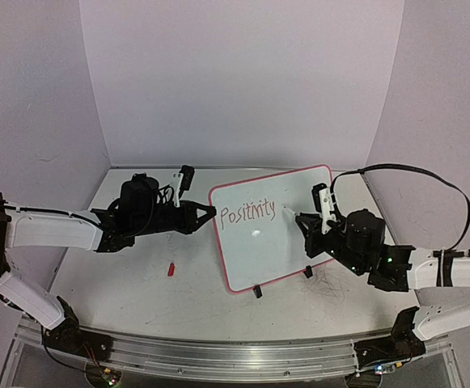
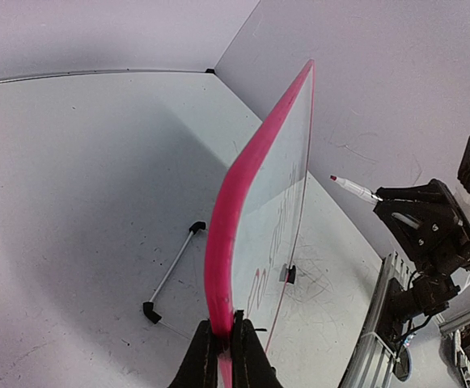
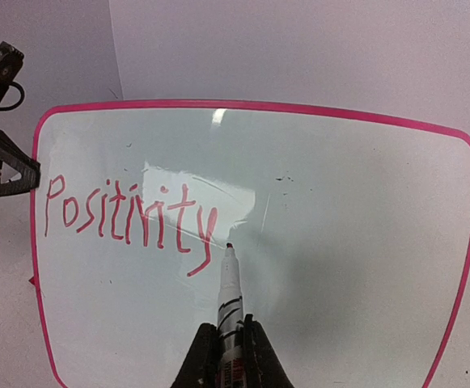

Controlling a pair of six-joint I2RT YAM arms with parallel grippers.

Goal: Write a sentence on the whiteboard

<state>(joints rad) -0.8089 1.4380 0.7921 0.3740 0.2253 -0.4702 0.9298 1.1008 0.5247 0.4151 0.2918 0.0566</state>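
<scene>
We clamp the whiteboard [image 3: 340,242] by its edge in our left fingers [image 2: 203,357], steadying it; our right fingers [image 3: 205,357] grip the marker [image 3: 229,295] beside the sentence [image 3: 125,214].

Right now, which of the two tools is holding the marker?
The right tool, shut on the white marker pointing at the whiteboard. The left tool instead clamps the board's pink edge.

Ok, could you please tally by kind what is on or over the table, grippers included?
whiteboard: 1
marker: 1
small red piece, perhaps a cap: 1
grippers: 2, the left gripper and the right gripper
total: 5
</scene>
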